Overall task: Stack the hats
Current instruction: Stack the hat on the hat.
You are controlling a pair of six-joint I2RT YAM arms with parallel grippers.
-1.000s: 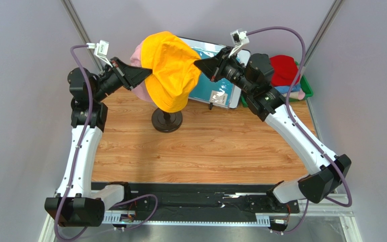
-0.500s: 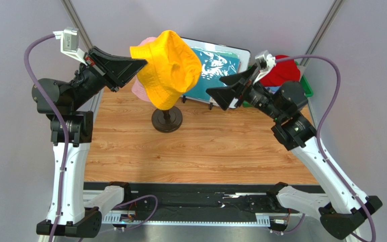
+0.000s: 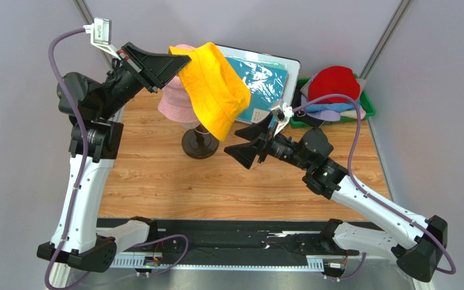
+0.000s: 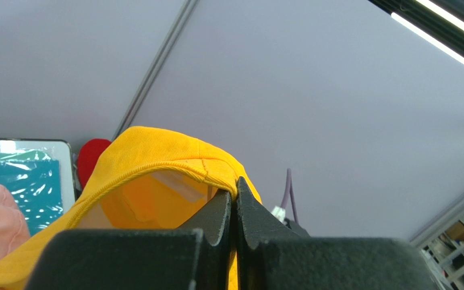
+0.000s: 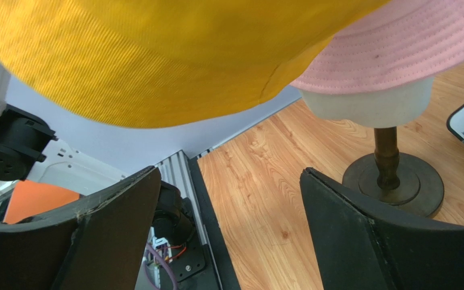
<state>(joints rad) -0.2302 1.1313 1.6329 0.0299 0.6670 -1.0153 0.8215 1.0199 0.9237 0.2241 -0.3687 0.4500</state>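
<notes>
An orange-yellow hat (image 3: pixel 215 87) hangs in the air above the stand, pinched by its brim in my left gripper (image 3: pixel 183 60), which is shut on it. In the left wrist view the brim (image 4: pixel 174 172) runs into the closed tips (image 4: pixel 235 184). A pink hat (image 3: pixel 177 99) sits on the cream mannequin head (image 5: pixel 367 103), partly under the yellow one. My right gripper (image 3: pixel 249 140) is open and empty, low to the right of the stand, below the yellow hat's hanging edge (image 5: pixel 156 60). A red hat (image 3: pixel 335 81) tops a pile of other hats in the green bin (image 3: pixel 366 107).
The mannequin's dark round base (image 3: pixel 200 144) stands on the wooden table (image 3: pixel 246 181). A teal sheet in a white frame (image 3: pixel 264 75) leans at the back. Grey walls close in both sides. A black rail (image 3: pixel 228 241) runs along the near edge.
My right gripper let go of the yellow hat, opened and dropped away to the lower right. The left gripper lifted the hat by its brim and shifted it toward the back over the pink hat.
</notes>
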